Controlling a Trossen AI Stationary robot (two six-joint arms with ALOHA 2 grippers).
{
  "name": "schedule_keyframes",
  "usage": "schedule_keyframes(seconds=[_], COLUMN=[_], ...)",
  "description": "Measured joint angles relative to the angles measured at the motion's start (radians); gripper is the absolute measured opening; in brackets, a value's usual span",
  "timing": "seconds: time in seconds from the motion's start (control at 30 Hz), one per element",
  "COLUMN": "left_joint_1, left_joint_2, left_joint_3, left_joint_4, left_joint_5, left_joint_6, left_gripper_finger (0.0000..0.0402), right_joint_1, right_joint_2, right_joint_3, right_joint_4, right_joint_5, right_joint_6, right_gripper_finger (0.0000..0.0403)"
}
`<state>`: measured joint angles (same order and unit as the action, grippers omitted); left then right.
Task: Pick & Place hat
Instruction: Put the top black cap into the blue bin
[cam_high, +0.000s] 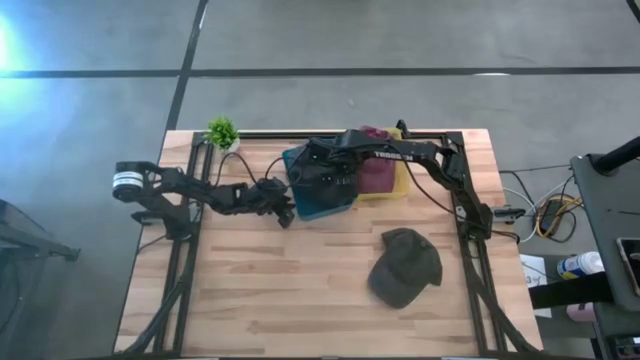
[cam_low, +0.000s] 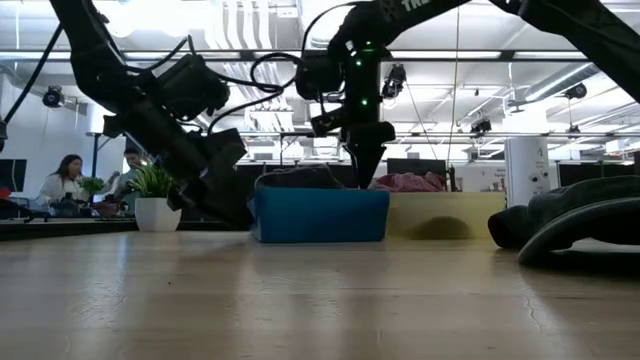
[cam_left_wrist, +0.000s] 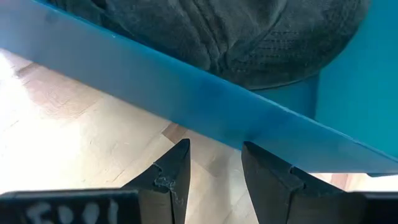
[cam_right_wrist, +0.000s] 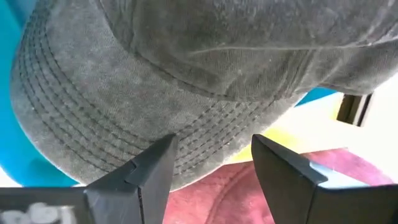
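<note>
A grey stitched-brim hat (cam_right_wrist: 186, 74) lies in a blue bin (cam_high: 300, 205) at the table's far middle, its brim overhanging a maroon hat (cam_right_wrist: 249, 193) in the yellow bin (cam_high: 398, 185) alongside. My right gripper (cam_right_wrist: 214, 152) hangs open just over that brim, pointing down (cam_low: 362, 175). My left gripper (cam_left_wrist: 214, 163) is open, low at the blue bin's left wall (cam_left_wrist: 186, 87), fingers just short of it. A dark olive hat (cam_high: 405, 265) rests on the table's near right.
A small potted plant (cam_high: 222, 132) stands at the far left corner. Bare wood stretches across the near half of the table, left of the olive hat (cam_low: 580, 220). People sit in the room beyond the table.
</note>
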<state>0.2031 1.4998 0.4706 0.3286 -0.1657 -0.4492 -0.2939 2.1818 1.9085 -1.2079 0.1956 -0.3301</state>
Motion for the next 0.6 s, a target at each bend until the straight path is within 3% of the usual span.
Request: schedule_keyframes(seconds=[0.13, 0.33, 0.6], left_joint_1=[-0.001, -0.003, -0.01], left_joint_2=[0.014, 0.074, 0.061], left_joint_3=[0.0, -0.002, 0.002], left_joint_4=[0.0, 0.036, 0.062], left_joint_5=[0.01, 0.033, 0.014], left_joint_6=[-0.009, -0.06, -0.069], left_gripper_finger=[0.0138, 0.0138, 0.0138], right_joint_1=[0.02, 0.031, 0.081], right_joint_2=[0.006, 0.003, 0.004], right_joint_3=[0.028, 0.008, -0.011], right_joint_4=[0.01, 0.046, 0.101], right_joint_5=[-0.016, -0.166, -0.181], right_joint_6=[0.002, 0.06, 0.064], right_gripper_finger=[0.0212, 0.0212, 0.0212])
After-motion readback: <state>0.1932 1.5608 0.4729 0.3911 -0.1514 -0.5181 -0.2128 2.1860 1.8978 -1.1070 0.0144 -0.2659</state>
